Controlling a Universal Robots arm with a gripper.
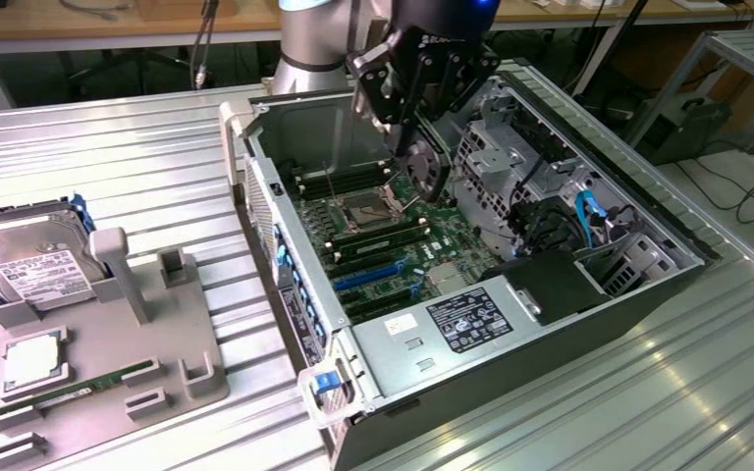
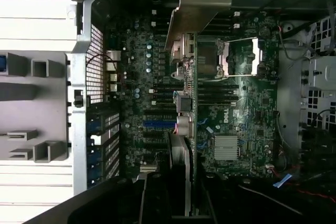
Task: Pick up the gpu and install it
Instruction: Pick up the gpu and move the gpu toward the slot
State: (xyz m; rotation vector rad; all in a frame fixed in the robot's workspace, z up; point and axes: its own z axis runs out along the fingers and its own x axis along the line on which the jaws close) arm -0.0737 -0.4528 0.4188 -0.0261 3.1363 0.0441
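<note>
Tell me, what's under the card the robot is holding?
The gpu hangs in the gripper over the open computer case. Below it lies the motherboard with its processor socket and blue slots. The strip directly beneath the card is covered.

bright light glares off the ribbed table (image 1: 691, 392), while the open case (image 1: 301, 132) is dim inside.

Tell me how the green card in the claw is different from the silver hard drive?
The green card is thin and hangs in the claw over the open computer; the hard drive is boxy, silver, and leans in the grey holder outside it. Both are computer parts.
</note>
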